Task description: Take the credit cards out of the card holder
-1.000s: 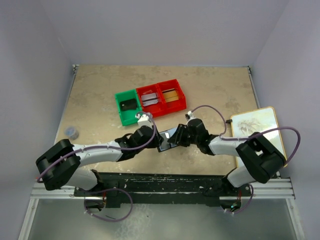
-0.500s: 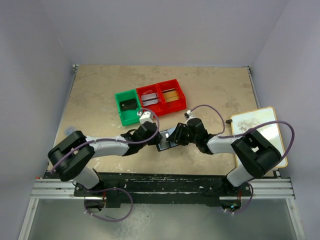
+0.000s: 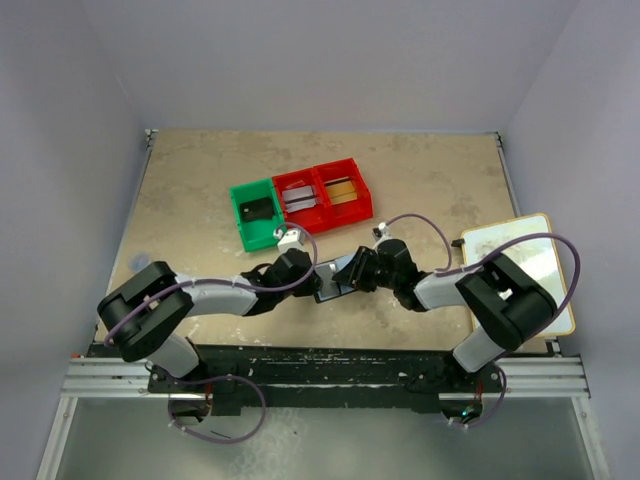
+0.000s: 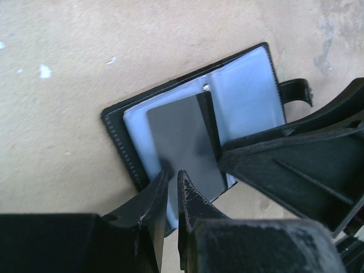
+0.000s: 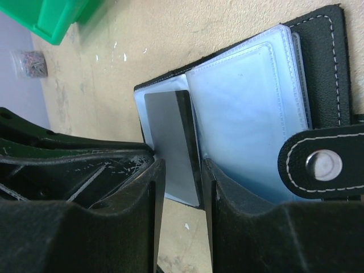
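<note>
Pale lilac walls (image 3: pixel 330 60) enclose a beige speckled table (image 3: pixel 190 180). Three open bins are set in a row on it. A black card (image 3: pixel 257 208) is held in the green bin (image 3: pixel 236 215), a silver card (image 3: pixel 298 198) in the middle red bin (image 3: pixel 305 221), and a gold-brown card (image 3: pixel 343 189) in the end red bin (image 3: pixel 366 200).

The wallet (image 3: pixel 335 283) is laid open on the table, near the arms and well apart from the bins, directly between the left gripper (image 3: pixel 305 275) and the right gripper (image 3: pixel 357 272). A dark grey card (image 4: pixel 182 136) is seen lying on its pale inner leaf.

The left gripper's fingers (image 4: pixel 156 196) are drawn almost together at the card's edge. The right gripper's fingers (image 5: pixel 219 193) are set slightly apart at the card's end. Whether the card is pinched by either cannot be told.

Against a second ago, the left arm's elbow has been brought further in over the table, and the wallet has been kept in the same place.
</note>
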{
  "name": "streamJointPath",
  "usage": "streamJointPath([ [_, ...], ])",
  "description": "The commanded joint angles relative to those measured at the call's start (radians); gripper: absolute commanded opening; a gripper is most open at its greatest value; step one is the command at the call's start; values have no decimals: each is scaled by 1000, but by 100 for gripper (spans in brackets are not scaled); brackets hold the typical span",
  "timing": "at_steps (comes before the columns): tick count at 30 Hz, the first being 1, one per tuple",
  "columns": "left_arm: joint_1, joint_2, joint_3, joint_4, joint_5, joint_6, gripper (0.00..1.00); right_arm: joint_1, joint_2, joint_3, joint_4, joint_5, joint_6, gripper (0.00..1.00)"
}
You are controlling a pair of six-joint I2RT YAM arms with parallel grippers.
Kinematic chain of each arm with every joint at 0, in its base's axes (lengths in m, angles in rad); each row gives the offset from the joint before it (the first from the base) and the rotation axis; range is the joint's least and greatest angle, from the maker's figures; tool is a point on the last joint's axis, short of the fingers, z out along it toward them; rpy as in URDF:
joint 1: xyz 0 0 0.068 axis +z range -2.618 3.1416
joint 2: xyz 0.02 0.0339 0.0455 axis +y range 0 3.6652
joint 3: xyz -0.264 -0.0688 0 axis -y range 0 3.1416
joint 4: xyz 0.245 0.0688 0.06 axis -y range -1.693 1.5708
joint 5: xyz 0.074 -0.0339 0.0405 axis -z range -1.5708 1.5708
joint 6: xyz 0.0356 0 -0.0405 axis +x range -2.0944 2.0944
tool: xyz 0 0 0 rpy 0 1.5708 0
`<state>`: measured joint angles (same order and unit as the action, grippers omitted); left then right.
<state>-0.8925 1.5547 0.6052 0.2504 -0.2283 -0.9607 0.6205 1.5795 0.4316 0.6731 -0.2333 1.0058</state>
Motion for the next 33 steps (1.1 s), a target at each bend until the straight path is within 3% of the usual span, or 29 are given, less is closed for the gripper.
streamJointPath([
  [1,0,-69,-29,-71,-49,12,10,-4,32,-19,2,-8,9,36],
  [12,0,4,90,-115,-15,60,10,-4,41,-12,15,-51,-3,36],
  [18,0,-16,58,-109,-29,63,8,-4,12,-25,12,-28,16,37],
  [22,1,21,60,-116,-21,74,0,-4,19,-31,65,-46,48,36],
  [33,-5,44,21,-86,-2,74,0,-5,39,-62,173,-46,115,30],
])
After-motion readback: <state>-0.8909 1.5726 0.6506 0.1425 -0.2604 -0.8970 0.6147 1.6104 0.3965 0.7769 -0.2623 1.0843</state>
